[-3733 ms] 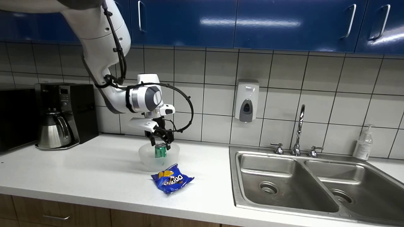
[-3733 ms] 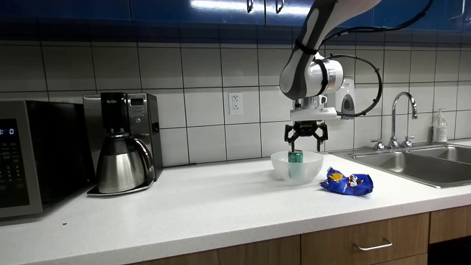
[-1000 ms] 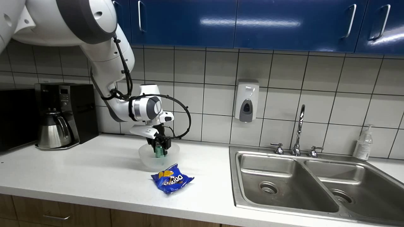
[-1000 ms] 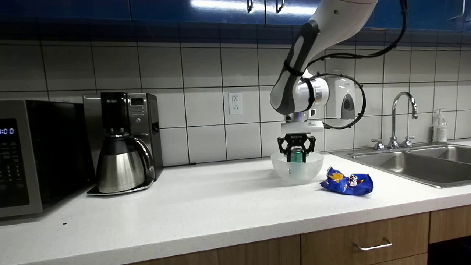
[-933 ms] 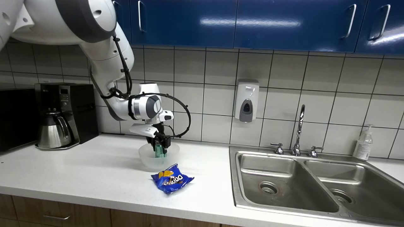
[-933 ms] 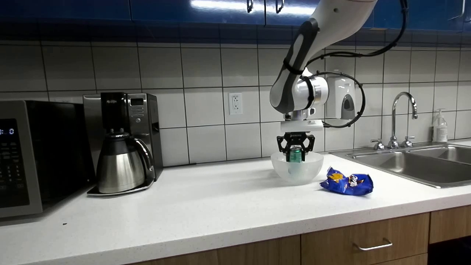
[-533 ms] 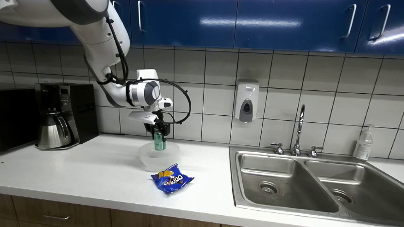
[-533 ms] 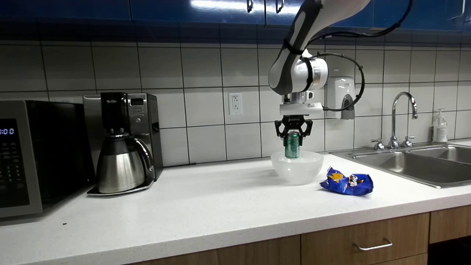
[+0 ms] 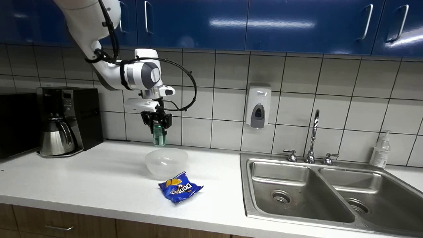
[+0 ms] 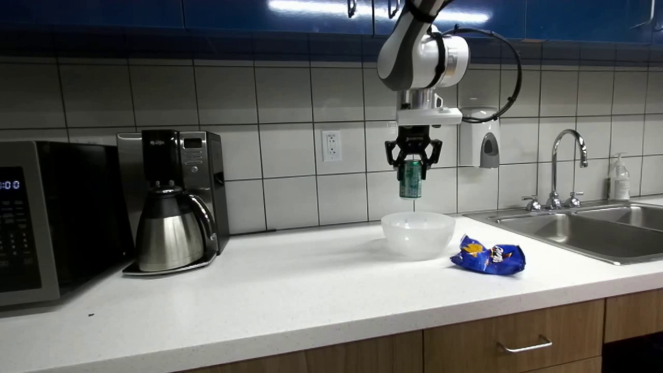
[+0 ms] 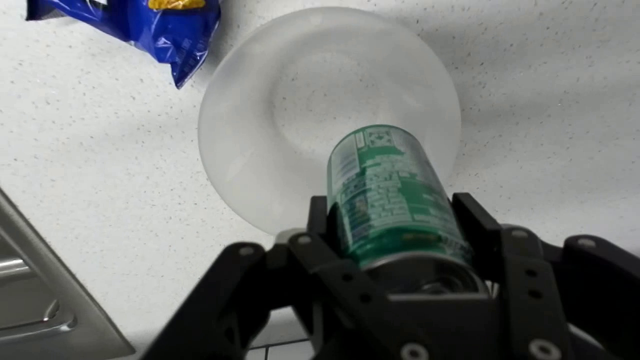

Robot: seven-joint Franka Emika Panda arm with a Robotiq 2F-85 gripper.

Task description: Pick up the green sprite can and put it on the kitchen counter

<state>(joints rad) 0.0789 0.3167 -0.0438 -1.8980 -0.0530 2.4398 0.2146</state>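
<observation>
Right of centre in an exterior view, claw point(image 10: 412, 175) grips green can point(image 10: 410, 188) from both sides, jaws part-way apart. Can hangs upright, higher than bowl point(image 10: 418, 241); blue packet point(image 10: 489, 257) near bowl's right edge. Kitchen counter point(image 10: 290, 290) runs wide leftward toward coffee maker point(image 10: 194, 178); front edge low in frame.

Both exterior views: farther back, facing white-tiled wall point(image 10: 287, 150), sharing smooth white counter point(image 9: 82, 185). Wrist view: close, downward over round translucent bowl point(image 11: 310, 115).

The microwave display point(image 10: 9, 185) reads ":00" and the blue snack packet point(image 9: 180, 188) "Doritos".
</observation>
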